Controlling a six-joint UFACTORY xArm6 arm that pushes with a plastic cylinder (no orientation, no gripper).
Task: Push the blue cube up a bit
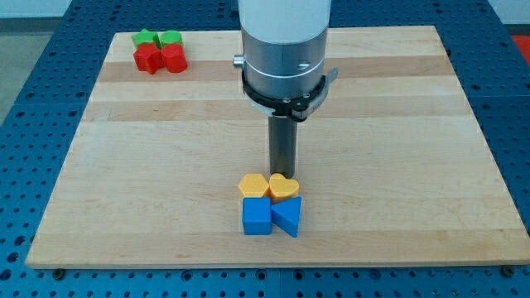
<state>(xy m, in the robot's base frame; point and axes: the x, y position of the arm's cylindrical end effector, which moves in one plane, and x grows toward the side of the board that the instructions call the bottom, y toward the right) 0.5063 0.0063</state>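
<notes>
You've got a light wooden board (166,165) w/ two clusters on it. Upper left of frame: green star (146,38) & green block (171,38), w/ two red blocks, one (149,58) & another (174,59), touching just below them. Lower centre: yellow block (253,185) beside yellow heart (283,188), blue cube (256,216) & blue wedge-like block (287,217) touching right under those. My tip (283,174) sits on the board just above the yellow heart.
</notes>
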